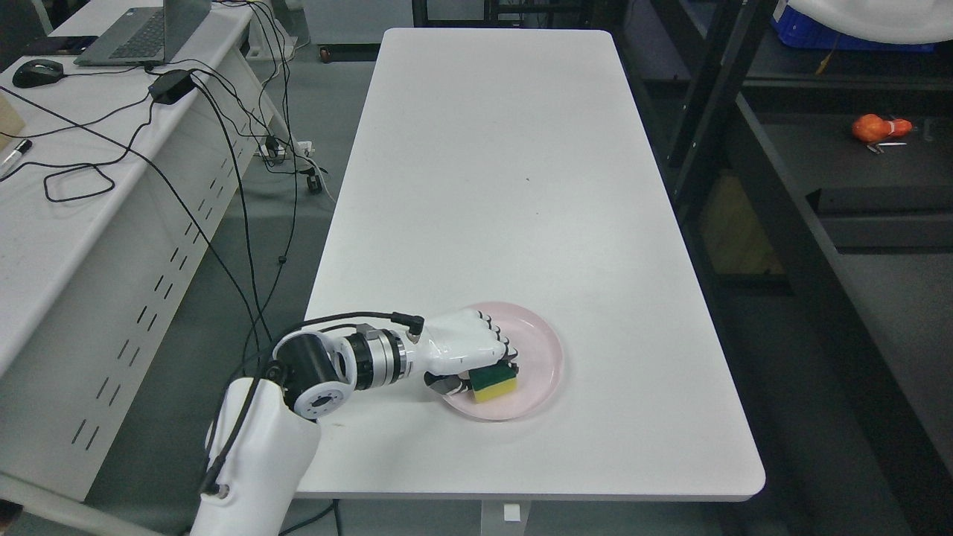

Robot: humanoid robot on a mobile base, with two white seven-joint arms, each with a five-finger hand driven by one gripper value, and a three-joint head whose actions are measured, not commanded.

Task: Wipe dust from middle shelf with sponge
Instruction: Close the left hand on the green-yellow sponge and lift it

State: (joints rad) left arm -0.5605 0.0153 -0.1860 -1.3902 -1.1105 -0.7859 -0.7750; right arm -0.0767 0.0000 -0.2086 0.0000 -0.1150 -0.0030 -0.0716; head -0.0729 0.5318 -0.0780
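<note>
Head view of a white table (521,186), seen lengthwise. Towards its front, about midway across, sits a shallow pink plate (543,350). Within the plate lies a sponge (493,383) — yellow body with a green scouring layer on top — held in the left hand (465,350). The hand's white back faces upward; its fingers (500,344) curl down over the sponge's far side while the thumb presses the near side, so the sponge is enclosed in a grip. Whether the sponge rests on the plate or is raised just off it cannot be told. The left arm enters from the lower left, its black-and-silver wrist joint crossing the table edge. To the left stands a second white desk (67,246) bearing a laptop (145,30), a mouse (37,72) and trailing black cables. To the right — a dark shelving unit (774,193), with an orange object (878,128) on one level.
</note>
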